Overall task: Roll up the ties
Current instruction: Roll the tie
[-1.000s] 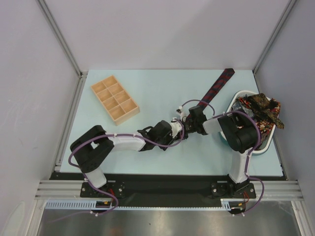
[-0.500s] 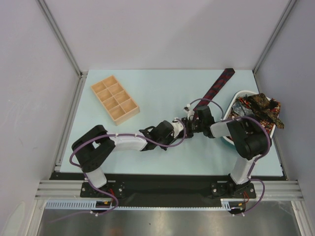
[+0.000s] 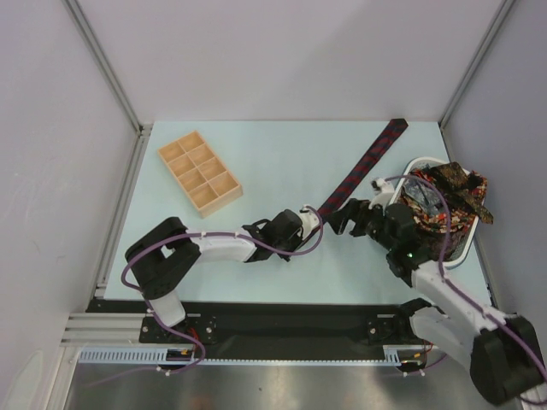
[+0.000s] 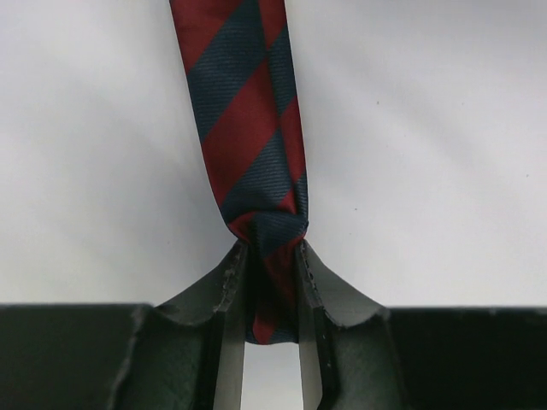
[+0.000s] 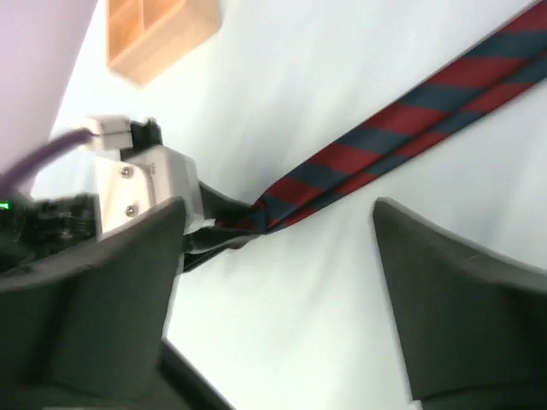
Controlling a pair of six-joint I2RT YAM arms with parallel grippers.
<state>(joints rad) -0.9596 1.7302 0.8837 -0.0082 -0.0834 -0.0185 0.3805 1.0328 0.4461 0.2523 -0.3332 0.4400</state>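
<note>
A navy tie with red diagonal stripes (image 3: 363, 162) lies stretched across the table from the far right toward the middle. My left gripper (image 3: 314, 220) is shut on its near end; in the left wrist view the bunched fabric (image 4: 248, 111) is pinched between the fingers of that gripper (image 4: 272, 249). My right gripper (image 3: 346, 215) stands open just right of that end, holding nothing. In the right wrist view this gripper (image 5: 278, 256) has its fingers spread wide over bare table, with the striped tie (image 5: 402, 128) ahead of them. More ties (image 3: 453, 192) lie piled in a bin.
A white bin (image 3: 425, 160) holding the tie pile stands at the right edge, partly behind my right arm. A wooden compartment tray (image 3: 199, 171) sits at the far left. Frame posts and walls close in the table's sides.
My right gripper has opened and let go of the striped tie, and the right arm has drawn back to the right. The left gripper keeps its hold on the tie's end.
</note>
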